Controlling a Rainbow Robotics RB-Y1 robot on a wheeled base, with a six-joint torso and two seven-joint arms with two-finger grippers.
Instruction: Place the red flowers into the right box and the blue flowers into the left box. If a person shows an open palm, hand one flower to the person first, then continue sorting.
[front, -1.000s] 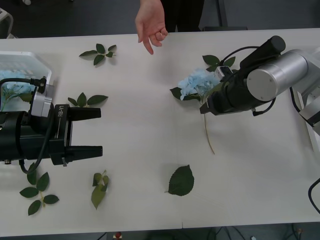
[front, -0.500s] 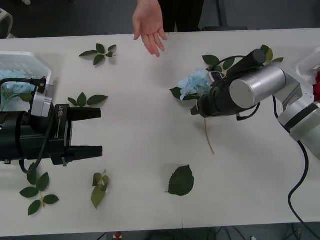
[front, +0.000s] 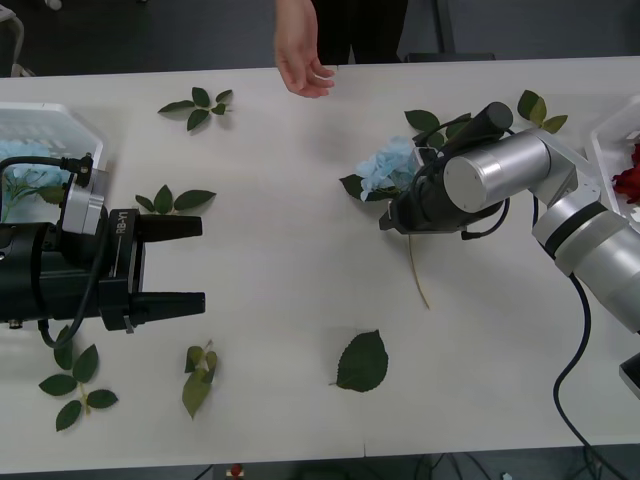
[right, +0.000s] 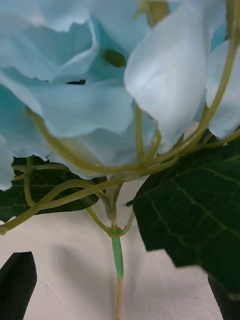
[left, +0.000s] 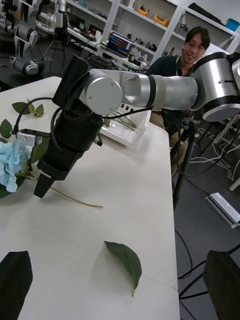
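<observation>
The right claw (front: 392, 218) is positioned low over the table (front: 280, 260), its black fingers spread wide on either side of the blue flower (front: 388, 168). In the right wrist view the thin green stem (right: 117, 260) runs between the two fingertips, untouched, with the pale cluster and dark leaves just beyond. From the front view the stem's long axis is seen to lie away from the bloom toward the near table edge, roughly crosswise to the claw's reach. The right arm is far nearer than the left. The left claw (front: 165, 263) is parked wide apart at the table's left, beside the left box (front: 50, 118). A person's hand (front: 303, 62) is held over the far edge; a handover is judged pending.
</observation>
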